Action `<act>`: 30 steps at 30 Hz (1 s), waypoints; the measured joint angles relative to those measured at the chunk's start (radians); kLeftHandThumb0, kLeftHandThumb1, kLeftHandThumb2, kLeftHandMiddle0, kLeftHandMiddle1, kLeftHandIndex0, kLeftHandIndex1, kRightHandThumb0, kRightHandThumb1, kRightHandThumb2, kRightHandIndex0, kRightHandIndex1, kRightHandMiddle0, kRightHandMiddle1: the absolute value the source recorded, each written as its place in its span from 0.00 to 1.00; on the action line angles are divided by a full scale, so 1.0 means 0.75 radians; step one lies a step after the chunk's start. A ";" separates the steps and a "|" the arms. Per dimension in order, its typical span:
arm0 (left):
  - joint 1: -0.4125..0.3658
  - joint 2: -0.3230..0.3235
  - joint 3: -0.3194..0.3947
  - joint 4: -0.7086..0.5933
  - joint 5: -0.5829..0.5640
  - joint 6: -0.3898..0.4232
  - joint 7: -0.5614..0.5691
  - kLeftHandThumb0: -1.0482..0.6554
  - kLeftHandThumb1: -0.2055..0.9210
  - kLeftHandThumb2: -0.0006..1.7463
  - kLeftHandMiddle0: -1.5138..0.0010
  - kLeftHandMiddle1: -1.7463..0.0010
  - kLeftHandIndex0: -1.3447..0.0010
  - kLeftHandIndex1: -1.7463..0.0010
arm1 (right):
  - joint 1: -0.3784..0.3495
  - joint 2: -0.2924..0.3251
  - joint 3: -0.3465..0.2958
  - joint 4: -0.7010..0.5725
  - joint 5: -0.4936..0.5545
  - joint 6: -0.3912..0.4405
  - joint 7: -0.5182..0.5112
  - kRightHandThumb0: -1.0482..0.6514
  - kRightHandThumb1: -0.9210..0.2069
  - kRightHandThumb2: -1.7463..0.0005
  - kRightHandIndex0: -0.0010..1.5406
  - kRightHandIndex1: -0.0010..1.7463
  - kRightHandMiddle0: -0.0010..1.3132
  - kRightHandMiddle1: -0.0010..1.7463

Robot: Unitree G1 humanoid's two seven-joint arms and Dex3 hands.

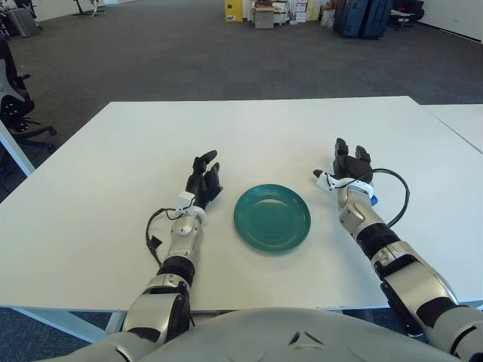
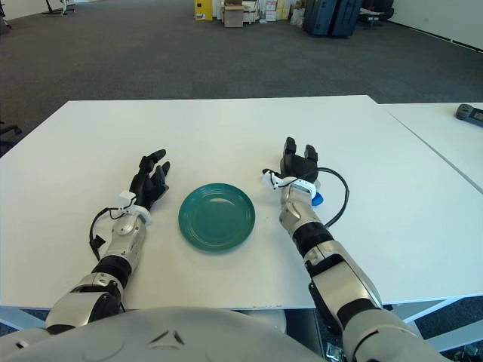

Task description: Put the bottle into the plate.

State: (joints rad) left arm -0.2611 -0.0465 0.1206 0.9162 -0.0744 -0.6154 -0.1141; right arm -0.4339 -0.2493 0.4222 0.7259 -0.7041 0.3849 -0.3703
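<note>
A teal plate (image 1: 272,219) lies empty on the white table (image 1: 264,128), in front of me between my two hands. My left hand (image 1: 205,167) shows just left of the plate, fingers stretched out and holding nothing. My right hand (image 1: 349,154) shows a little to the right of the plate, fingers stretched forward. A small blue thing (image 1: 373,199) peeks out from under the right wrist, also in the right eye view (image 2: 317,198); most of it is hidden and I cannot tell if it is the bottle. No bottle shows plainly anywhere.
A black cable (image 1: 400,196) loops beside my right wrist. A second white table (image 1: 460,121) stands at the right with a dark device (image 2: 469,113) on it. Grey carpet, chairs and boxes lie beyond the far edge.
</note>
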 measured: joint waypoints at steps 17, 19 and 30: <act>0.003 -0.005 0.005 -0.005 -0.009 -0.002 -0.006 0.14 1.00 0.54 0.72 0.99 1.00 0.43 | -0.030 -0.002 -0.005 0.097 -0.021 -0.050 -0.046 0.19 0.11 0.86 0.20 0.79 0.00 0.71; 0.003 -0.006 0.006 -0.005 -0.012 -0.004 -0.007 0.14 1.00 0.54 0.72 0.99 1.00 0.43 | -0.049 -0.004 -0.009 0.135 -0.020 -0.064 -0.047 0.23 0.22 0.75 0.24 0.87 0.01 0.81; 0.007 -0.007 0.010 -0.005 -0.014 -0.029 -0.007 0.14 1.00 0.55 0.72 0.99 1.00 0.43 | -0.127 0.010 -0.052 0.304 -0.020 -0.039 -0.126 0.45 0.49 0.36 0.48 0.99 0.38 0.94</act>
State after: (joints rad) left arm -0.2560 -0.0520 0.1278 0.9128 -0.0850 -0.6369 -0.1190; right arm -0.5294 -0.2414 0.3834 0.9536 -0.7189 0.3555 -0.4646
